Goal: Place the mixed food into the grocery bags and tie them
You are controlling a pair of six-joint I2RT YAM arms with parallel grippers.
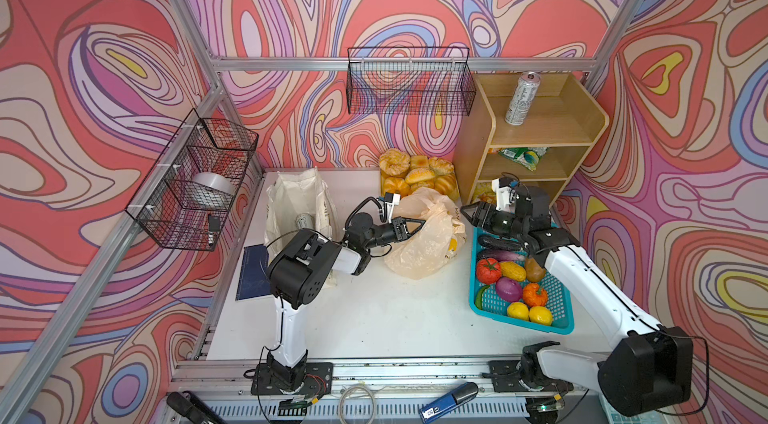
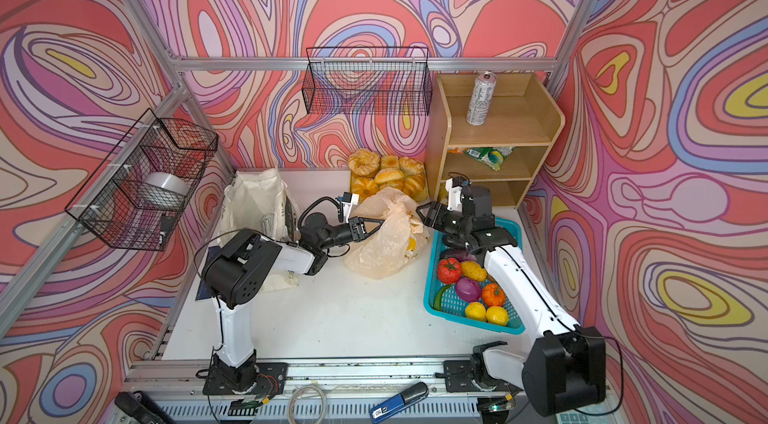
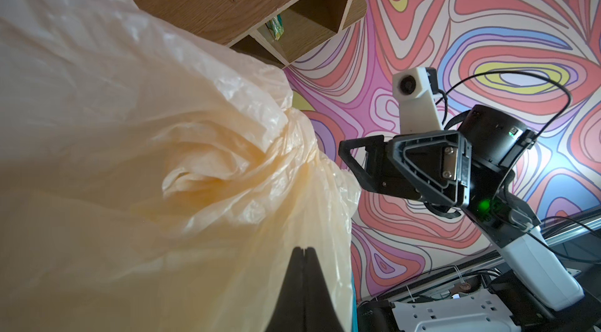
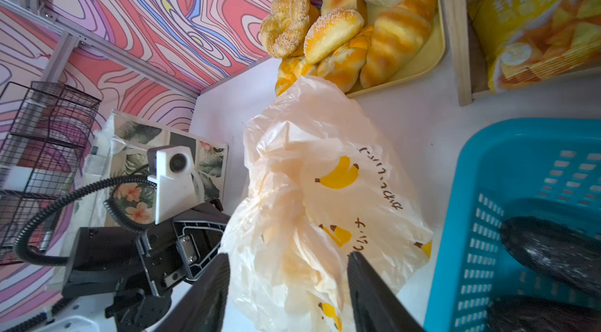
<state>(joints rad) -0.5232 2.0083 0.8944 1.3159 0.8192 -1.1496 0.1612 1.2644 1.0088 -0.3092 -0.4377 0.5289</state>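
The cream banana-print plastic bag (image 1: 424, 235) lies bunched mid-table, its top twisted. My left gripper (image 1: 420, 222) is shut, pinching the bag's film (image 3: 201, 138) on its left side. My right gripper (image 4: 287, 259) is open, its jaws just to the right of the bag's gathered top without gripping it. The off-white cloth tote (image 1: 295, 202) stands at the back left with a can (image 1: 305, 222) inside. Another tall can (image 1: 521, 98) stands on top of the shelf, and a snack packet (image 1: 524, 156) lies on a shelf below. Lemons (image 1: 530, 313) and a dark cucumber (image 1: 498, 242) lie in the basket.
The teal mesh basket (image 1: 567, 310) with several vegetables sits at the right, under my right arm. Bread rolls (image 1: 415, 175) on a tray lie behind the bag. The wooden shelf (image 1: 478, 139) stands at the back right. Wire baskets (image 1: 195, 181) hang on the walls.
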